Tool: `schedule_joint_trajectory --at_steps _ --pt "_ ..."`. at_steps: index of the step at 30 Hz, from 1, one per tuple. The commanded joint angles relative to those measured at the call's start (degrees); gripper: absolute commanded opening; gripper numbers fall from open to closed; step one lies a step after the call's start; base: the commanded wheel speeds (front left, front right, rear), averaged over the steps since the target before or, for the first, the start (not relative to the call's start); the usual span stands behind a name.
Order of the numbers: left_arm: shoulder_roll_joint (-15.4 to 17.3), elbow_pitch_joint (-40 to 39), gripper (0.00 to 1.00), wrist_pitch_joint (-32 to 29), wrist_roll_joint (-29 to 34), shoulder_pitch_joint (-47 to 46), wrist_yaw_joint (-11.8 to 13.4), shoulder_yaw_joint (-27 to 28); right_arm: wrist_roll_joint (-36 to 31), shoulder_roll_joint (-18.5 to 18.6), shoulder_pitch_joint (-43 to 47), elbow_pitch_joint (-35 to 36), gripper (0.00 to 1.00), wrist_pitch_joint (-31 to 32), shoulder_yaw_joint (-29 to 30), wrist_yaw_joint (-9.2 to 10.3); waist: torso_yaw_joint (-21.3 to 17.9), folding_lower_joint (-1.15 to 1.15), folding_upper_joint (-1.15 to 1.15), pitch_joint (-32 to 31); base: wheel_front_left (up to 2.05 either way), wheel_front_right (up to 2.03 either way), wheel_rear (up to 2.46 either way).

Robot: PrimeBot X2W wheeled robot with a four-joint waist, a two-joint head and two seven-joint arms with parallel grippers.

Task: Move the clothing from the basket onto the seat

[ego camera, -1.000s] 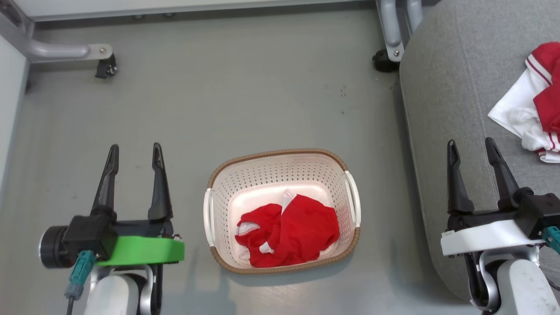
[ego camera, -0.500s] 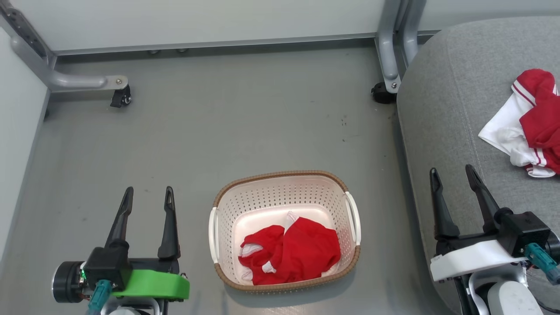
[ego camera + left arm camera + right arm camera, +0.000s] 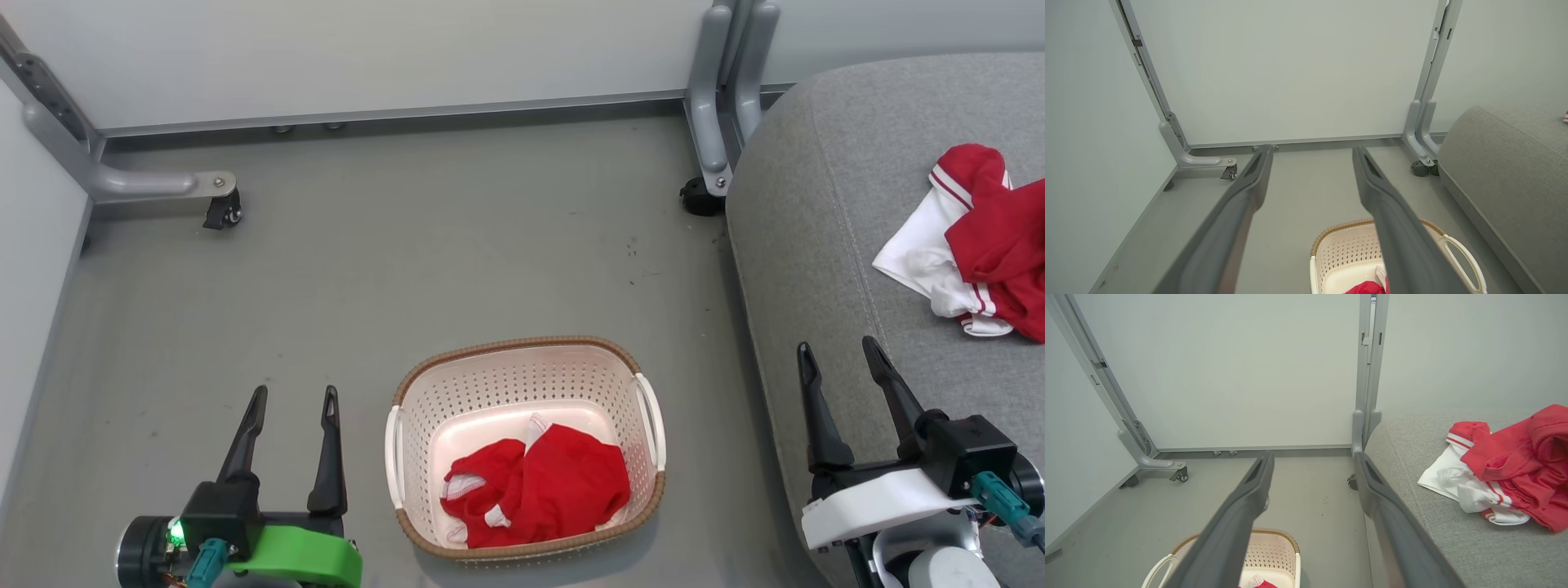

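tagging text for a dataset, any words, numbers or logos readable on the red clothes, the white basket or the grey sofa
No text can be read.
The crumpled red garment in the cream perforated plastic basket shows white trim, nothing printed.
The red and white garment on the grey fabric seat shows stripes, no lettering.

Staged lab room: castered partitions (image 3: 367,57), grey seat (image 3: 849,163)

No legible text, labels or numbers in any view.
Red garment (image 3: 539,490) crumpled in basket (image 3: 647,384), lower centre of head view: plain cloth and white trim, no print readable. Red-and-white garment (image 3: 976,245) bunched on grey seat (image 3: 816,245), right edge: stripes only, any lettering hidden in folds.
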State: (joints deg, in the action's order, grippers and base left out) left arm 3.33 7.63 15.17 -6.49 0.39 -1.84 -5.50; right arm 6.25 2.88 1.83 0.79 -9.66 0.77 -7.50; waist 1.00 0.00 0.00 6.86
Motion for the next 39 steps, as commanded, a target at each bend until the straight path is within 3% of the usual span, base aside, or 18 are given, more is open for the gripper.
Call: schedule_joint_trajectory --at_steps 1,23,30,39 --pt "0.06 0.39 1.00 -0.05 0.35 0.56 -0.20 0.24 -0.34 0.05 0.43 0.33 1.00 0.10 -0.04 0.03 0.01 0.00 0.00 -0.04 0.00 0.00 0.00" --pt "-0.37 1.38 1.00 -0.05 0.79 -3.32 -0.77 -1.21 0.08 0.06 -0.95 2.50 1.00 0.83 0.05 0.03 0.60 0.00 0.00 2.46 0.00 0.00 0.00" --pt "-0.40 2.89 1.00 -0.05 0.34 -11.26 -1.56 -6.40 -0.48 0.06 -4.79 5.28 1.00 1.08 -0.12 0.02 0.99 0.00 0.00 10.44 0.00 0.00 0.00" --pt "-0.32 10.25 1.00 -0.05 -1.59 -24.85 0.48 -17.51 -0.95 1.36 -13.56 8.08 1.00 0.16 -2.89 0.03 -1.23 0.00 0.00 24.76 0.00 0.00 0.00"
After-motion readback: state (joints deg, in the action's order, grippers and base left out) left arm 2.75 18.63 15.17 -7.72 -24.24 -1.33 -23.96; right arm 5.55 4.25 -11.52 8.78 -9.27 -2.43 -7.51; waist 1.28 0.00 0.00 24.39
